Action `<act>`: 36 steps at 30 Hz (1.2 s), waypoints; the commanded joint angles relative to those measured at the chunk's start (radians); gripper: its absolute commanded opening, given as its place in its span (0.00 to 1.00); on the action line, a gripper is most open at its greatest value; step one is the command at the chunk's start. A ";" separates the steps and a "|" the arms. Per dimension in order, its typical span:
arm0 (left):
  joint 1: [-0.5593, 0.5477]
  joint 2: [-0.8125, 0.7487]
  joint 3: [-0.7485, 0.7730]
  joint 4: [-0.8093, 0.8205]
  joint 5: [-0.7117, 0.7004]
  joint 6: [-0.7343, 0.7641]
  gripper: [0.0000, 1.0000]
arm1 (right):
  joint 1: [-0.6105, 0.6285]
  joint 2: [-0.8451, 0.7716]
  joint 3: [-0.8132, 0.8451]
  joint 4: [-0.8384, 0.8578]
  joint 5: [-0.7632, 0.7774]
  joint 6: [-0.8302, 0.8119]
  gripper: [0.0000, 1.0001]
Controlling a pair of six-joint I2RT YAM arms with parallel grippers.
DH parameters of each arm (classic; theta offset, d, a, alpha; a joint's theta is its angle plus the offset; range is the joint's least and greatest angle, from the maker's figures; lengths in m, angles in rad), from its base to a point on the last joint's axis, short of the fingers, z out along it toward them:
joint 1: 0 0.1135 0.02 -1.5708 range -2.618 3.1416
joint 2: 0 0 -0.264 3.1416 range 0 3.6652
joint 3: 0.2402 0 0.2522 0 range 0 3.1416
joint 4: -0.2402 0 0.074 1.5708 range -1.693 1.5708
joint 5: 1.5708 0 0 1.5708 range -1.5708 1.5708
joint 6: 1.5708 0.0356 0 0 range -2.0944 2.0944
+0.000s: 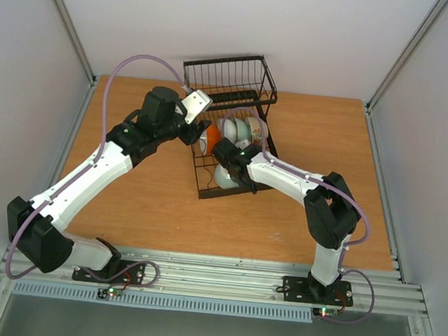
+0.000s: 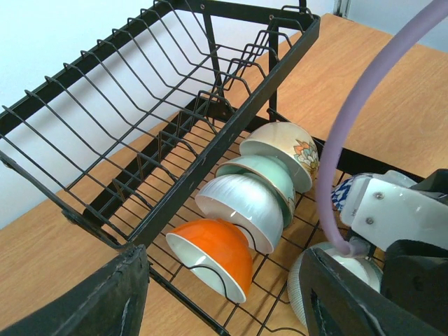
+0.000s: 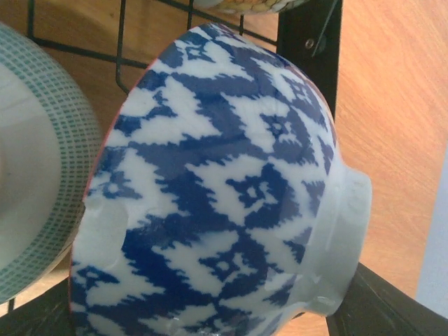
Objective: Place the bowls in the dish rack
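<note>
The black wire dish rack [image 1: 231,81] stands at mid-table, its tall basket end to the far side. In the left wrist view, an orange bowl [image 2: 217,255], a white bowl [image 2: 245,203], a pale green bowl [image 2: 269,175] and a cream patterned bowl [image 2: 290,143] stand on edge in a row in the rack [image 2: 175,161]. My left gripper [image 2: 224,301] hangs open just above the orange bowl [image 1: 208,141], holding nothing. My right gripper [image 3: 210,322] is shut on a blue-and-white bowl [image 3: 224,189], held on edge over the rack's near half. My right gripper [image 1: 227,154] hides this bowl in the top view.
A bowl with a green dotted outside [image 3: 42,175] lies in the rack's near end [image 1: 225,176], right beside the held bowl. The right arm's purple cable [image 2: 350,140] loops across the left wrist view. Bare wooden table [image 1: 141,200] surrounds the rack.
</note>
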 commanded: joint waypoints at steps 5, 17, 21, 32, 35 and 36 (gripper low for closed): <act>0.004 0.002 0.013 0.006 0.001 0.003 0.60 | -0.010 0.100 0.074 -0.058 0.060 0.001 0.04; 0.004 0.004 0.017 0.000 0.006 0.003 0.60 | -0.018 0.185 0.117 -0.118 0.091 0.049 0.45; 0.005 0.008 0.016 0.000 0.007 0.005 0.60 | -0.018 0.184 0.111 -0.113 0.089 0.053 0.77; 0.004 0.009 0.014 0.000 0.008 0.008 0.61 | -0.017 0.144 0.077 -0.050 0.024 0.033 0.99; 0.005 0.010 0.014 0.000 0.002 0.011 0.61 | -0.014 0.106 0.060 -0.023 -0.024 0.022 0.99; 0.004 0.011 0.014 0.000 0.000 0.011 0.61 | -0.013 0.088 0.052 -0.013 -0.045 0.019 0.99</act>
